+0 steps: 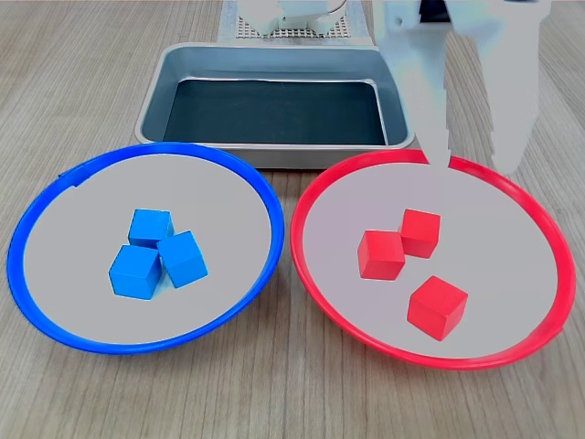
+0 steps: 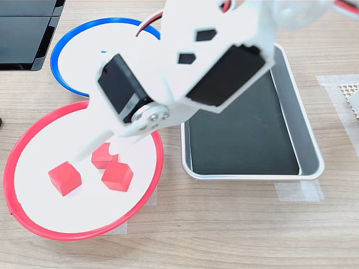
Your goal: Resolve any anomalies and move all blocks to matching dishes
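Note:
Three red blocks lie in the red-rimmed dish [image 1: 311,265]: one block [image 1: 420,232] touches a second [image 1: 380,254], and a third [image 1: 437,307] sits apart nearer the front. The second exterior view shows the same blocks [image 2: 117,176], [image 2: 104,155], [image 2: 64,178] in the red-rimmed dish [image 2: 33,224]. Clustered in the blue-rimmed dish [image 1: 37,293] are three blue blocks [image 1: 151,226], [image 1: 182,259], [image 1: 135,272]. My white gripper [image 1: 473,160] hangs open and empty above the red dish's far rim. In the second exterior view the gripper [image 2: 101,147] and arm hide the blue blocks and part of the blue dish [image 2: 59,67].
A rectangular grey metal tray [image 1: 151,101] with a dark bottom stands behind both dishes and holds nothing; in the second exterior view the tray [image 2: 311,134] lies right of the red dish. A black flat object [image 2: 25,33] sits at the second exterior view's top left.

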